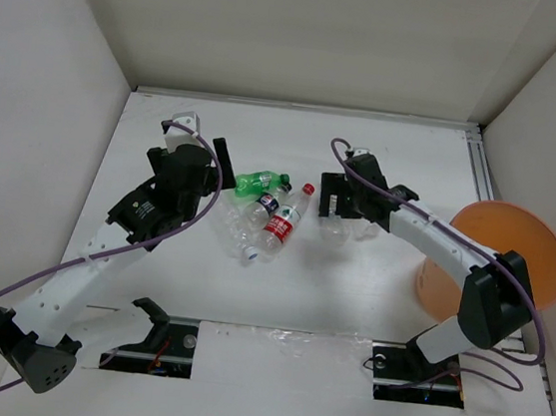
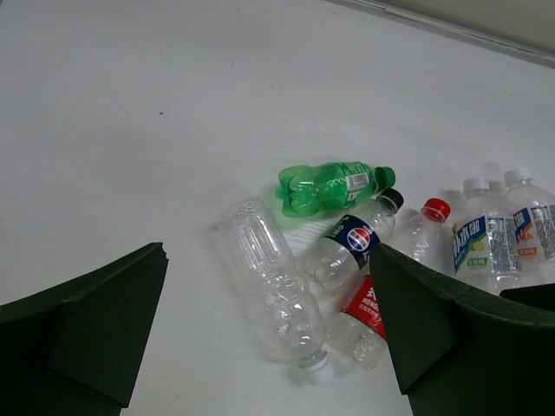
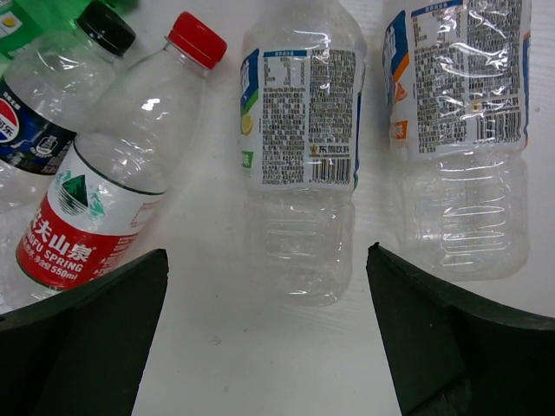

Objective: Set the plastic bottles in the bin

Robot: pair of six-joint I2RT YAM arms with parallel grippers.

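Robot lab cell: white table (image 1: 348,296) boxed by white panels (image 1: 308,31), left arm (image 1: 74,275), right arm (image 1: 435,236) bolted at edge.

You are looking at the plastic bottles (image 1: 275,216) lying on the table (image 1: 347,306), clustered at its middle. The left gripper (image 2: 267,253) is sitting just left of them. The right gripper (image 3: 267,253) is sitting at their right end, with the two rightmost bottles (image 3: 299,130) lying side by side before its fingers. The farthest bottle (image 2: 328,185) is lying crosswise behind the others. The bin (image 1: 509,256) is standing well apart at the table's right edge, right of the right arm (image 1: 445,245).
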